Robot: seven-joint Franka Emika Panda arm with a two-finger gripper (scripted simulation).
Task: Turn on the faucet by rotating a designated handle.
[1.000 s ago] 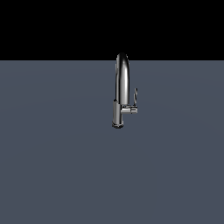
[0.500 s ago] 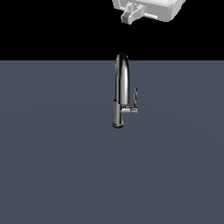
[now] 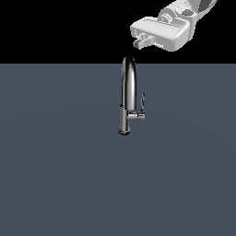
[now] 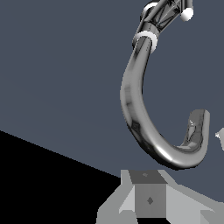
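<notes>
On grey surface, faucet [image 3: 127, 99] upright, handle [image 3: 142, 102] vertical at ext. view's right; jaws' state unclear.

Glossy chrome faucet [image 3: 127, 99]; matt grey floor [image 3: 55, 175].

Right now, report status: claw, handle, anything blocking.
Claw high above the faucet, holding nothing; open or shut unclear. Handle on the side stub, untouched. Nothing between claw and handle.

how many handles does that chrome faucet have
1: a small thin chrome lever handle on the short side stub, on the exterior view's right of the tall shiny chrome faucet. None shows elsewhere; the far side is hidden.
</notes>
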